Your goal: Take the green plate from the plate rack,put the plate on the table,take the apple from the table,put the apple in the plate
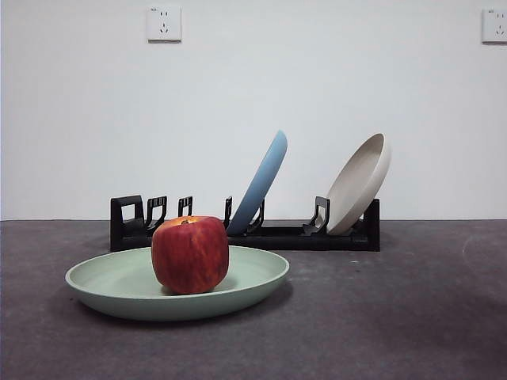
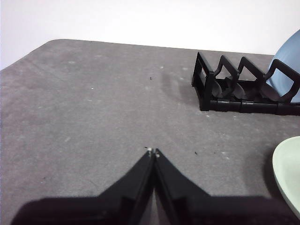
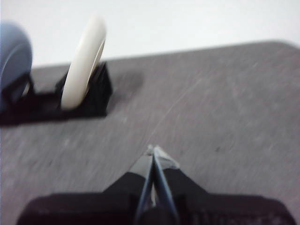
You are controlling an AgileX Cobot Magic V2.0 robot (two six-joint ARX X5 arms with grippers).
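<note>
The green plate [image 1: 127, 286] lies flat on the dark grey table [image 1: 396, 317] in front of the plate rack [image 1: 245, 233]. The red apple [image 1: 190, 253] stands upright in the plate. In the left wrist view my left gripper [image 2: 153, 152] is shut and empty above bare table, with the rack's loop end [image 2: 243, 89] and the plate's rim [image 2: 288, 178] off to one side. My right gripper [image 3: 153, 151] is shut and empty over bare table, away from the rack's other end [image 3: 91, 96]. Neither gripper shows in the front view.
A light blue plate [image 1: 260, 182] and a beige plate [image 1: 360, 184] lean in the rack's slots. They also show in the right wrist view, blue plate [image 3: 14, 56] and beige plate [image 3: 84, 68]. A white wall with two sockets [image 1: 164, 24] stands behind.
</note>
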